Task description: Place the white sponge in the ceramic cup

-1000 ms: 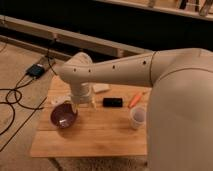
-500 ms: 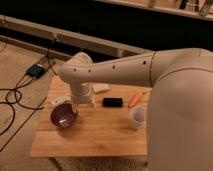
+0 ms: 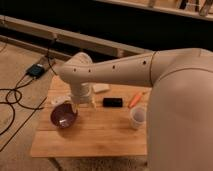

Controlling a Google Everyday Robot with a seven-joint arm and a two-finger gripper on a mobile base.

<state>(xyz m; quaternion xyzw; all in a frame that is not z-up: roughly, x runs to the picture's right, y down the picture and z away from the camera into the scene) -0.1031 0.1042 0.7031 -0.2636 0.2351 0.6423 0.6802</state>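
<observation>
Gripper (image 3: 83, 102) spread wide over table (image 3: 100, 136), white sponge (image 3: 102, 88) half hidden behind arm (image 3: 115, 73), ceramic cup (image 3: 138, 116) well apart.

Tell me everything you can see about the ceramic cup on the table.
The ceramic cup is small, round, pale white, slightly tapered, no handle showing. It stands upright, mouth up, on the wooden table toward the view's right, just in front of an orange object. Nothing appears to touch it. The gripper hangs well away, beside the purple bowl.

The thick, smooth, cream-white arm (image 3: 120, 72) has small dark holes along it and ends in a pale gripper (image 3: 84, 102) just beside the purple bowl (image 3: 63, 116).
</observation>
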